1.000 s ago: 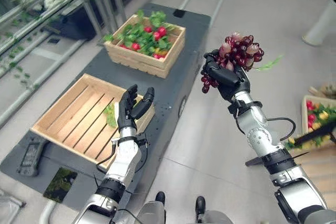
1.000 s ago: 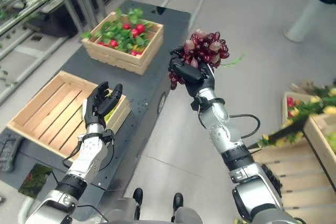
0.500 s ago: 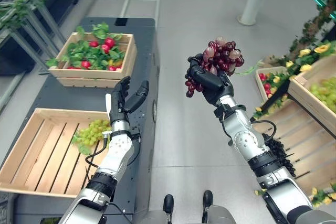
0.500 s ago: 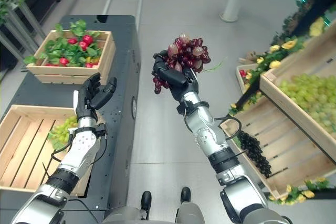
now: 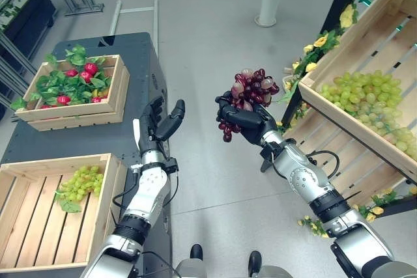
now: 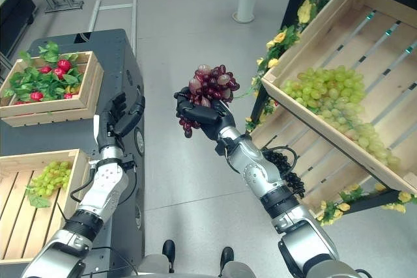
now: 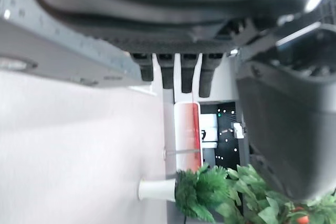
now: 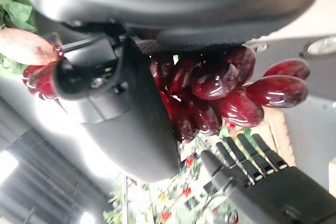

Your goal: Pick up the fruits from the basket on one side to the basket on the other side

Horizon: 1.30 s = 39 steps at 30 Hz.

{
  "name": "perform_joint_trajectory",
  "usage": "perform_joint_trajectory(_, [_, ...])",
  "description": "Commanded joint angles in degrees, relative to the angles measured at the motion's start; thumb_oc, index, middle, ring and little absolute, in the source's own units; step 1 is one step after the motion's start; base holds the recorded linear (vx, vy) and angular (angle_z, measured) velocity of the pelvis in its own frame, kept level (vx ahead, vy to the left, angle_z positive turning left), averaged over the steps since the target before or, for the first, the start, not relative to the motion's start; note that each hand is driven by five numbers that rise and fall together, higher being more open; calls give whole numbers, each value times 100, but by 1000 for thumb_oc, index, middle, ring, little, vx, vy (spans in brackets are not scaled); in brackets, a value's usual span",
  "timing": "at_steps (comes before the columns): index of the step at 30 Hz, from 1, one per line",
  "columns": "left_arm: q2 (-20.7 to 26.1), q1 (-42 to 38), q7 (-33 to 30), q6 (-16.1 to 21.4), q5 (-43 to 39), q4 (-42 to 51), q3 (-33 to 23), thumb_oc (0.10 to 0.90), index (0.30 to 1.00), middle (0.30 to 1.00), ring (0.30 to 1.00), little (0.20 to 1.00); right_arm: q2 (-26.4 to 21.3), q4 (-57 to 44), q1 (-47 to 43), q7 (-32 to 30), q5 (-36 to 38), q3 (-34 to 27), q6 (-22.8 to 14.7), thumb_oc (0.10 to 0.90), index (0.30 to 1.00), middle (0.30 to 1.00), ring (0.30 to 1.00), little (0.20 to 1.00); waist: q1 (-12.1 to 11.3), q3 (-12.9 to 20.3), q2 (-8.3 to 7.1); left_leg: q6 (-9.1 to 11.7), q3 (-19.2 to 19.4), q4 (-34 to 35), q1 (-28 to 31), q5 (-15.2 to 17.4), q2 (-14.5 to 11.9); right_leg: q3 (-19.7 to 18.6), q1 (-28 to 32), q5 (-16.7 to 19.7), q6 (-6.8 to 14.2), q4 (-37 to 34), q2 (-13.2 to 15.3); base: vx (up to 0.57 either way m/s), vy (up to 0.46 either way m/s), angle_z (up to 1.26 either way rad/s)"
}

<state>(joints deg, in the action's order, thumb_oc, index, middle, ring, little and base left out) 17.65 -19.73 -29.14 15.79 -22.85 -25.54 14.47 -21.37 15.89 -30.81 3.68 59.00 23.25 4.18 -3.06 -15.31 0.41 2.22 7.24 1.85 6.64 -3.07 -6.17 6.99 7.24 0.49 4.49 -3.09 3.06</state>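
From my head camera, my right hand [image 5: 255, 122] is curled round a bunch of red grapes [image 5: 247, 92], held up in the air over the floor between the dark cart [image 5: 133, 50] and the shelf crate of green grapes [image 5: 365, 99]. My left hand [image 5: 156, 125] stands raised with fingers straight, holding nothing, beside the near wooden crate [image 5: 107, 180] holding a green grape bunch [image 5: 79, 181]. My right wrist view shows red grapes [image 8: 220, 90] pressed against my palm.

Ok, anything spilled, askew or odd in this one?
Nothing spilled. The right hand holds the red grape bunch in mid-air; a few grapes dangle below its fingers. The left hand is open and empty. Green grapes lie in the near crate.
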Motion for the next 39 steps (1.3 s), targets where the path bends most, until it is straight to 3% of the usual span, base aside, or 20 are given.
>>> perform_joint_trajectory(1, [233,-200,-154,501,334,239,33,800,900,900,900,900,495,-119,-72,373,254,-347,-377,400,300,300,300,300,30,778,-363,-106,-77,-868,-483,848,574,117,166,-107,82,108,508,-8,-8,-8])
perform_joint_trajectory(9, [118,180,-150,422,459,182,230,800,900,900,900,900,745,434,1354,500,310,-388,-524,400,300,300,300,300,263,711,-262,-169,-128,-164,-69,659,546,69,15,-27,135,208,432,8,0,-5])
perform_joint_trajectory(16, [33,553,-83,437,188,106,289,800,900,900,900,900,934,829,1968,342,590,-526,-880,400,300,300,300,300,319,613,-226,-107,-74,211,-39,440,466,120,-81,99,154,75,383,12,-27,-3])
perform_joint_trajectory(24, [64,816,198,443,181,168,261,800,900,900,900,900,951,1127,2223,179,749,-814,-1249,400,300,300,300,300,382,449,-189,-156,48,118,-87,493,464,73,-218,81,129,172,385,31,8,-2])
perform_joint_trajectory(26, [96,888,273,428,201,246,265,800,900,900,900,900,935,1094,2284,77,766,-879,-1451,400,300,300,300,300,391,369,-175,-200,63,-70,-182,553,480,55,-340,-17,125,469,401,15,63,-9])
perform_joint_trajectory(28, [189,862,254,504,194,285,311,800,900,900,900,900,904,1014,2238,59,764,-961,-1596,400,300,300,300,300,407,113,-124,-291,93,-423,-431,605,487,187,-863,-166,167,1596,425,-122,64,-20])
perform_joint_trajectory(30, [264,901,290,512,41,241,272,800,900,900,900,900,848,900,2211,60,831,-1110,-1706,400,300,300,300,300,434,-293,-102,-303,72,-751,-589,654,453,179,-1534,93,312,2774,565,-162,-31,-28])
perform_joint_trajectory(32, [265,910,343,497,-58,192,205,800,900,900,900,900,836,932,2138,71,945,-1201,-1801,400,300,300,300,300,425,-429,-137,-238,134,-827,-607,659,403,263,-1583,217,319,2558,793,-101,-170,-37])
perform_joint_trajectory(35, [224,825,252,633,-355,116,173,800,900,900,900,900,817,1459,1546,224,1129,-1494,-1997,400,300,300,300,300,379,-584,-121,-43,317,-620,-515,637,229,505,-1501,538,356,1403,1168,-94,-294,-20])
perform_joint_trajectory(39, [55,1114,167,633,-794,53,17,800,900,900,900,900,727,1525,1318,-35,1136,-1718,-2071,400,300,300,300,300,331,-453,-49,94,359,-408,-468,376,-29,609,-1021,247,253,915,808,-7,-260,-18])
